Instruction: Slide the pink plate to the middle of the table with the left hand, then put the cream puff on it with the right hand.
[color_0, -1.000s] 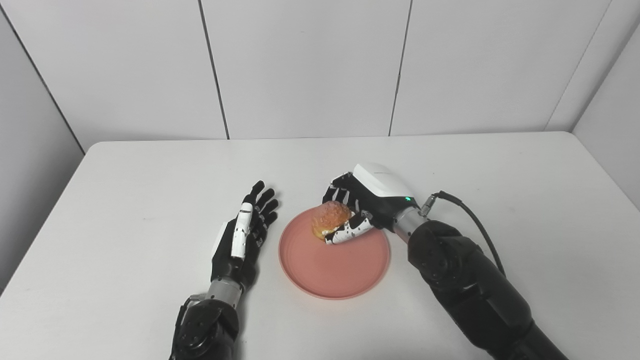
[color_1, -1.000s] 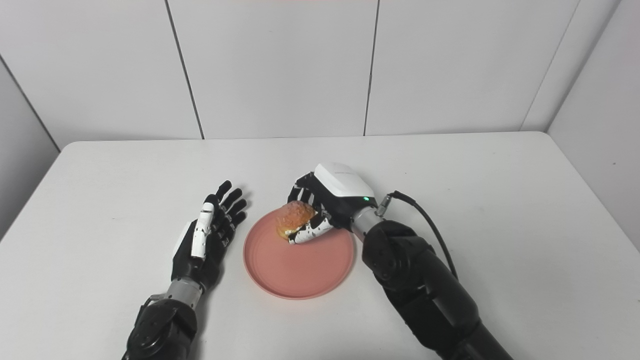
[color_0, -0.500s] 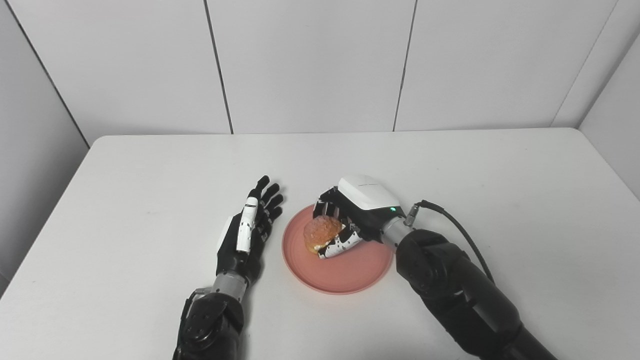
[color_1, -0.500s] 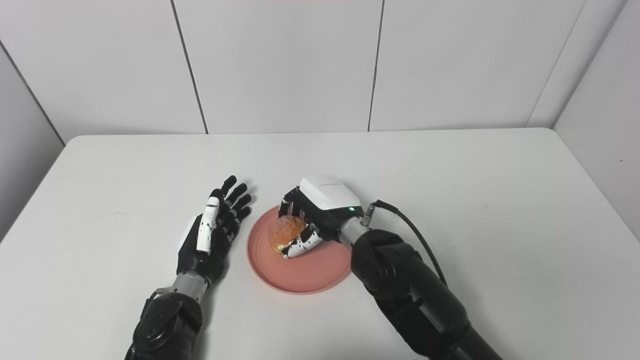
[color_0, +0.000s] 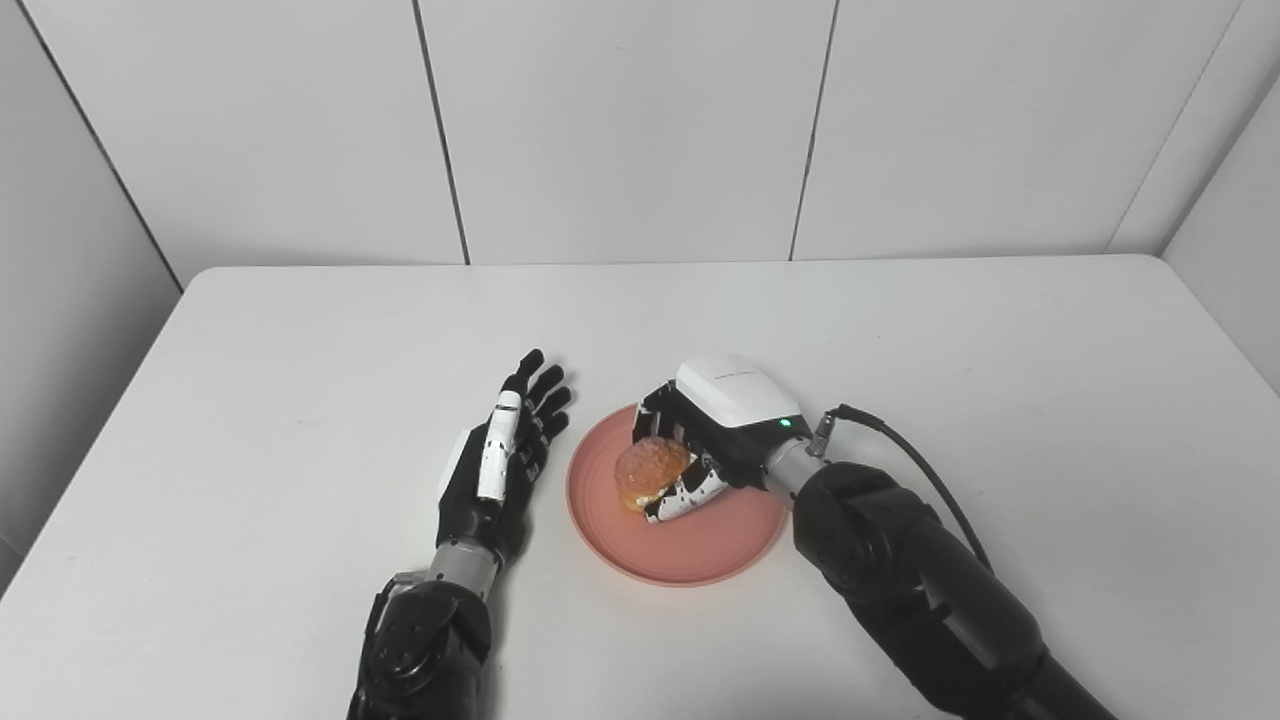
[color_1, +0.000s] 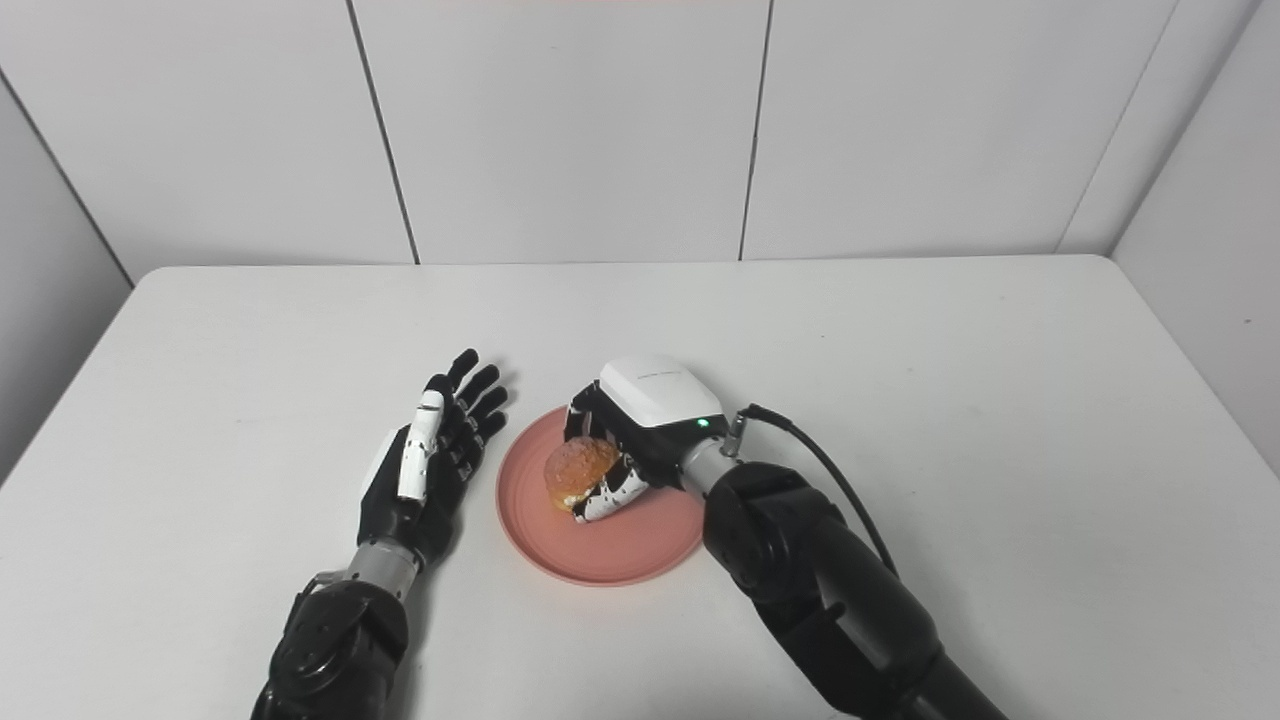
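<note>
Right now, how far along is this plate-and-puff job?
Done: the round pink plate sits near the table's middle, and the open left hand rests beside it. In hand: the right hand grips the golden cream puff over the plate. Left: letting go and pulling the hand away.

Cream puff (color_0: 650, 470) lower, nearer plate (color_0: 700, 550)

No legible txt, labels or nos. anywhere.
</note>
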